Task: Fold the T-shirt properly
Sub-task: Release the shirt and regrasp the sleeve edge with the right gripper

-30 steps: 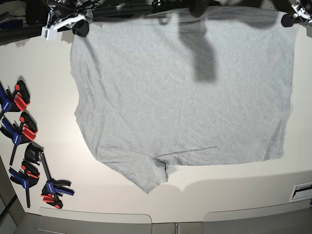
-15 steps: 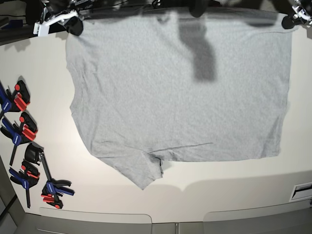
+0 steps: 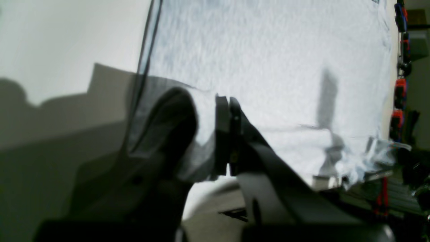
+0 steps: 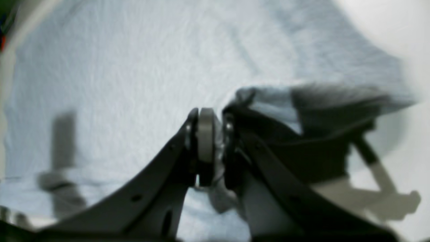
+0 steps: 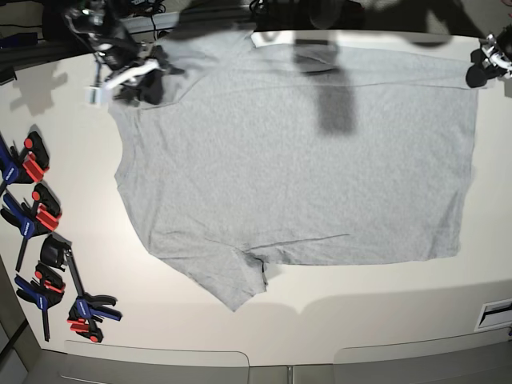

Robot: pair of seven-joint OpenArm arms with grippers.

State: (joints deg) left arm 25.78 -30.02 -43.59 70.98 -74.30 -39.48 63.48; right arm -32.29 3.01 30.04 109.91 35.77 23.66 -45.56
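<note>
Plainly one T-shirt (image 5: 296,160) (two pincers).

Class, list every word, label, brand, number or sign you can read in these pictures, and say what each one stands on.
None can be read.
T-shirt: only its plain grey side shows in all three views; no lettering visible.
Clamps at the table edge: any markings are too small to read.
Wrist views: too blurred to show any text.
</note>
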